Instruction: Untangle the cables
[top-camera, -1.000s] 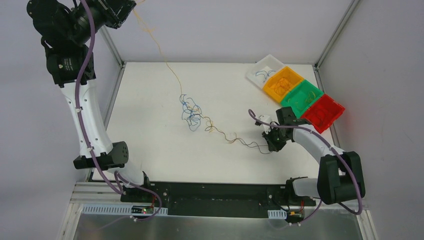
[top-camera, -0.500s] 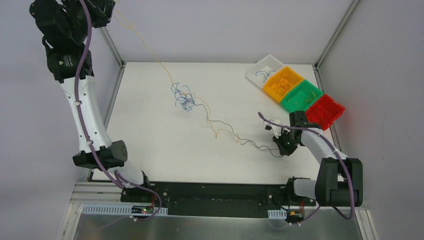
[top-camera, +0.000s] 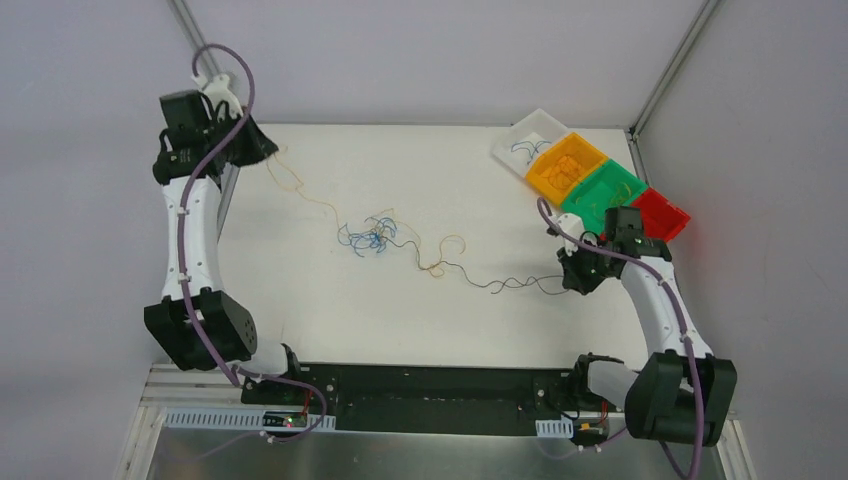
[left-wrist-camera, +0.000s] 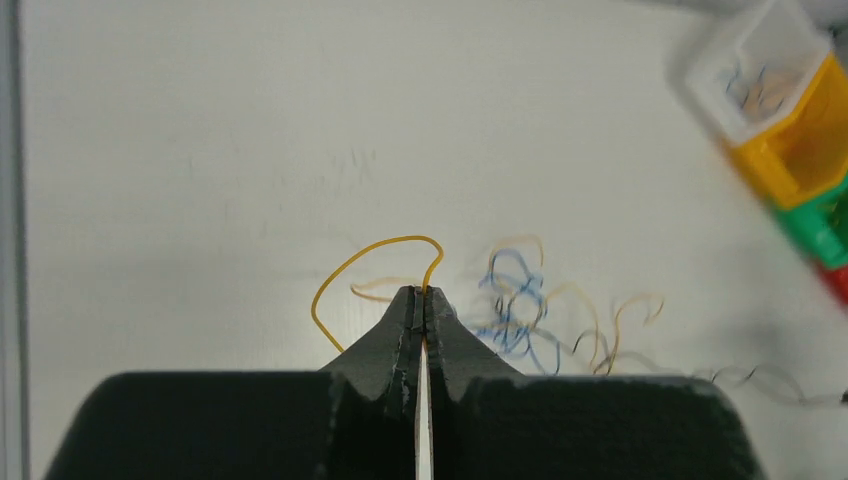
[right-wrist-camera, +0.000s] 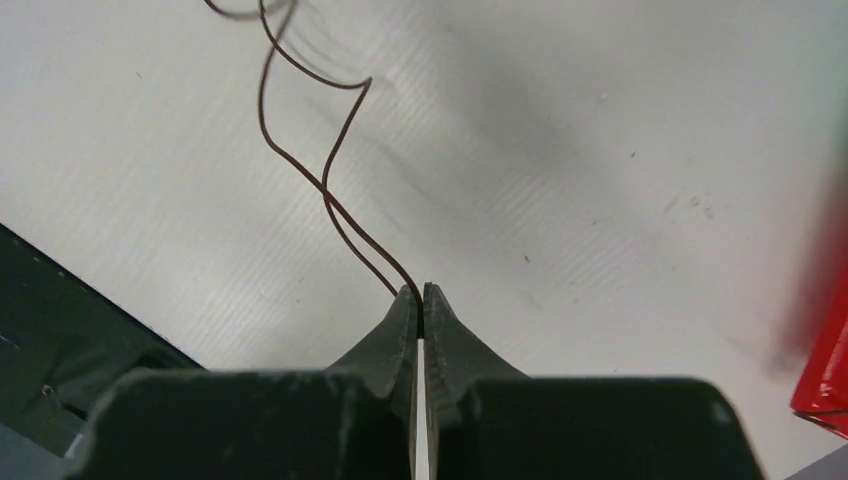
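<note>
My left gripper (top-camera: 252, 150) is pinched shut on the yellow wire (left-wrist-camera: 385, 241) at the far left of the table (top-camera: 300, 310). That wire trails right into the blue clump (top-camera: 372, 236), which looks knotted. The dark wire (top-camera: 512, 284) runs on to my right gripper (top-camera: 573, 280), clamped partway along it. A few strands lie in the bins (top-camera: 540, 128). I judge the bunch stretched out, not yet separated.

Cables (top-camera: 372, 237) strung across the table (top-camera: 320, 320), bins (top-camera: 535, 172) crowding far-right corner, near strip free
</note>
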